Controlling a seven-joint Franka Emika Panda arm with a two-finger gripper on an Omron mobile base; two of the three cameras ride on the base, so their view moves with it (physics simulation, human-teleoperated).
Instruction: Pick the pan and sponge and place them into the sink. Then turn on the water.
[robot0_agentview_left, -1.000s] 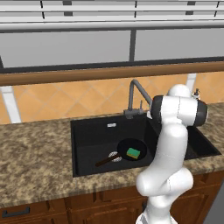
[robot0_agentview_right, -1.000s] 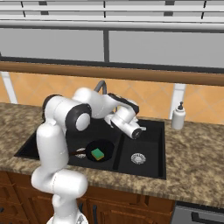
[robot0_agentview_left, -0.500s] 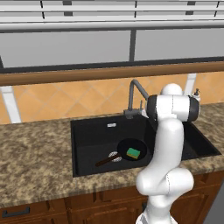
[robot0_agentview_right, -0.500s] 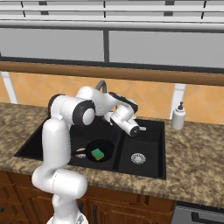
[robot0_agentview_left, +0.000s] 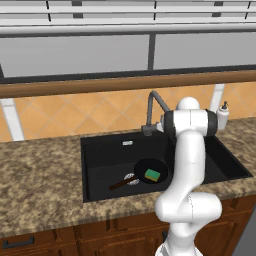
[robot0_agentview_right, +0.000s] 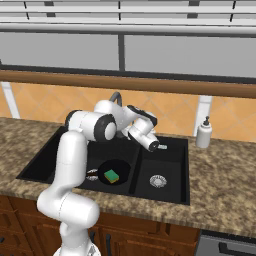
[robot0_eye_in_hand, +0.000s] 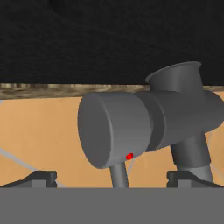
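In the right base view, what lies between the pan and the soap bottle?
The smaller basin's silver drain lies between the pan and the soap bottle, with the sink's divider nearer the pan.

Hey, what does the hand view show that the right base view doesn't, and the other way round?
Hand view: a close look at the faucet handle, grey with a red dot, and the open gripper's fingertips on either side below it. Right base view: the sponge lying in the pan, a drain, a soap bottle. Both: the faucet, the black sink, the orange tiled wall.
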